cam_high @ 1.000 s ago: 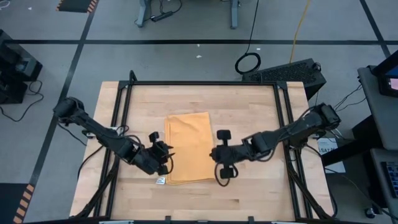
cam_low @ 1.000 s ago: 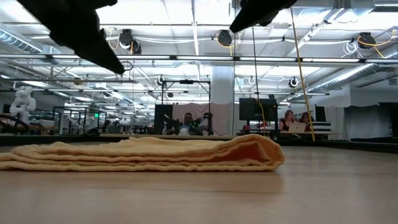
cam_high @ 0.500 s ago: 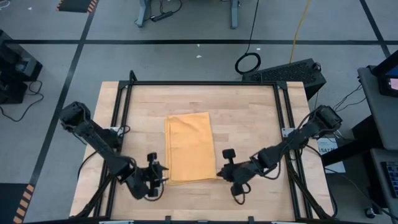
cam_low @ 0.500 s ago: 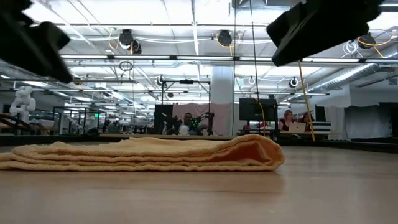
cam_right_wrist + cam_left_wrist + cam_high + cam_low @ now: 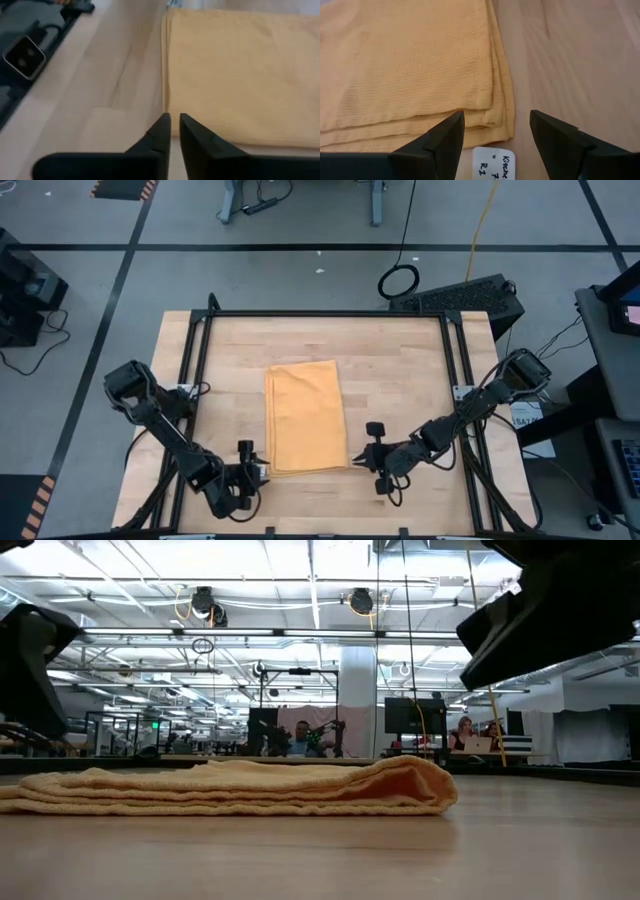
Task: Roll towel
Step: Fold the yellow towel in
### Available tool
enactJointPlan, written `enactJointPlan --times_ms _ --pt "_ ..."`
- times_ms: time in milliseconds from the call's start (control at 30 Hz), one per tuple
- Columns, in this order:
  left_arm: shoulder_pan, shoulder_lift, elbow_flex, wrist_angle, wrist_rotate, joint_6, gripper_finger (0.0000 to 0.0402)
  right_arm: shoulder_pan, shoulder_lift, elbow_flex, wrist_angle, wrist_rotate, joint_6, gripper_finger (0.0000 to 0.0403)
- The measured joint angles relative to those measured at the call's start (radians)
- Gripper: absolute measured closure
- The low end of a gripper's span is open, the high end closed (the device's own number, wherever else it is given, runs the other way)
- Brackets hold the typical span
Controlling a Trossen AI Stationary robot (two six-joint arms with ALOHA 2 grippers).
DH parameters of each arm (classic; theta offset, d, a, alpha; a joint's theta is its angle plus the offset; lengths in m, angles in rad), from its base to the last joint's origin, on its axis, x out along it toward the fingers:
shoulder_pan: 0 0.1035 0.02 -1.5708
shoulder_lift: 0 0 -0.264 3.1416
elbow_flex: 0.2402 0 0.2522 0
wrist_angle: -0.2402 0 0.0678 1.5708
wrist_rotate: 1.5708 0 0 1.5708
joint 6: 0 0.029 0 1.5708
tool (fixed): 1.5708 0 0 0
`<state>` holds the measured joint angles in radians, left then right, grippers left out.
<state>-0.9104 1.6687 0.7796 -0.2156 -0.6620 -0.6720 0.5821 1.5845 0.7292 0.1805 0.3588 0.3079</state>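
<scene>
The mustard-yellow towel [image 5: 305,418] lies folded flat in several layers at the table's middle, and it also shows in the low view [image 5: 240,790]. Its white tag [image 5: 492,162] sticks out at the near left corner. My left gripper [image 5: 245,473] is open just beyond that corner, fingers [image 5: 447,137] on either side of the corner and tag, touching nothing. My right gripper [image 5: 375,458] hovers at the towel's near right corner [image 5: 167,112], its fingers [image 5: 162,127] shut to a thin slit. In the low view both arms stand above the table.
A black frame [image 5: 200,380] runs along the table's left, right and far sides. Bare wood lies on both sides of the towel and along the near edge [image 5: 320,510]. People sit in the room beyond the table [image 5: 470,735].
Both grippers have gone from beside the towel's long sides toward the table's near edge, and now stand at its two near corners. In the low view both arms have come lower. The towel has not moved.
</scene>
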Motion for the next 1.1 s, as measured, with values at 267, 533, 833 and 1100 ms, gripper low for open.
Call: enactJointPlan --times_ms 267,533,833,1100 --pt "0.017 0.005 0.032 0.016 -0.103 0.024 0.0154 0.002 0.043 0.000 0.062 0.036 -0.010 0.0289" --pt "0.020 0.007 0.032 0.065 -0.105 0.168 0.0073 0.002 0.188 0.000 0.176 0.035 -0.063 0.0226" --pt "0.015 0.040 0.032 0.034 -0.047 0.412 0.0061 0.002 0.221 0.000 0.209 0.063 -0.023 0.0204" --pt "0.078 0.039 0.032 -0.030 0.125 0.530 0.0061 0.002 0.221 0.000 0.205 0.057 -0.006 0.0204"
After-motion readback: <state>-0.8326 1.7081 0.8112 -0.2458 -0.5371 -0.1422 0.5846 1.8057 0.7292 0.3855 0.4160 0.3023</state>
